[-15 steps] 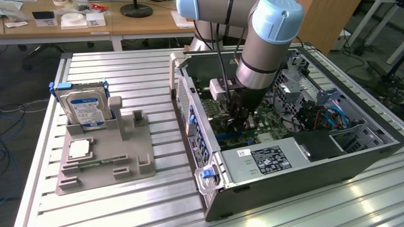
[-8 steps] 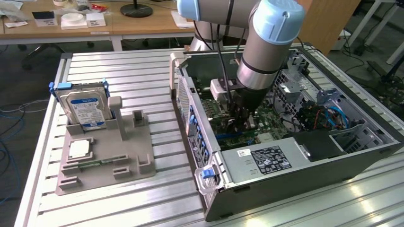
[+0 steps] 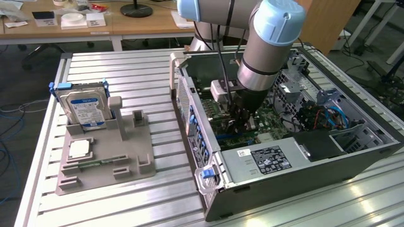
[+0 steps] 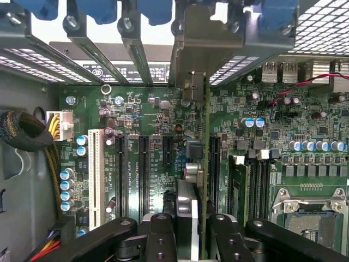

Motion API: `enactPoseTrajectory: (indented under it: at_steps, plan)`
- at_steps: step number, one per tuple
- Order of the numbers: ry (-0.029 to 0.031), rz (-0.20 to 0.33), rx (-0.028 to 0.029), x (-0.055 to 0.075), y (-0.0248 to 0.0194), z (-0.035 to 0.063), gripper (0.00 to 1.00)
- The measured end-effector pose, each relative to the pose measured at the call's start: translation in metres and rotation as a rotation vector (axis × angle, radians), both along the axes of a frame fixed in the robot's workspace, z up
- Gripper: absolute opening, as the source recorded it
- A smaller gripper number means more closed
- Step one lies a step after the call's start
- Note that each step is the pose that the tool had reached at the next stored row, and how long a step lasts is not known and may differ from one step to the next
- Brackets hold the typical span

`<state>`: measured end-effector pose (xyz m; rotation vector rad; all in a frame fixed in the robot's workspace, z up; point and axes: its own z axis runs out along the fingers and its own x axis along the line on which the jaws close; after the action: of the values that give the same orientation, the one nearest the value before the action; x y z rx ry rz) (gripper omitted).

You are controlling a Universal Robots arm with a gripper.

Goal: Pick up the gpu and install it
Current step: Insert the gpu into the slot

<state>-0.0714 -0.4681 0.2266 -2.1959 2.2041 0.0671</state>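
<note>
Metal table (image 3: 126, 203) slats hold a grey stand (image 3: 107, 163) with a hard drive (image 3: 85, 109), beside an open computer case (image 3: 353, 161). Inside it, the claw (image 4: 192, 232) pinches the gpu (image 4: 195, 169) on edge, standing over the green board (image 4: 158, 136) and its slots.

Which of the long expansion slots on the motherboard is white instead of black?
The white slot nearest the yellow power cable bundle; the other long slots, like its neighbour, are black.
</note>
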Motion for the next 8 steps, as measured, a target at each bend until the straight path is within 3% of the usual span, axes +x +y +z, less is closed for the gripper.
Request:
enactPoseTrajectory:
  at_steps: [8]
  plan:
    - [0.0,0.0,0.0001,-0.003,0.0,-0.0016,0.28]
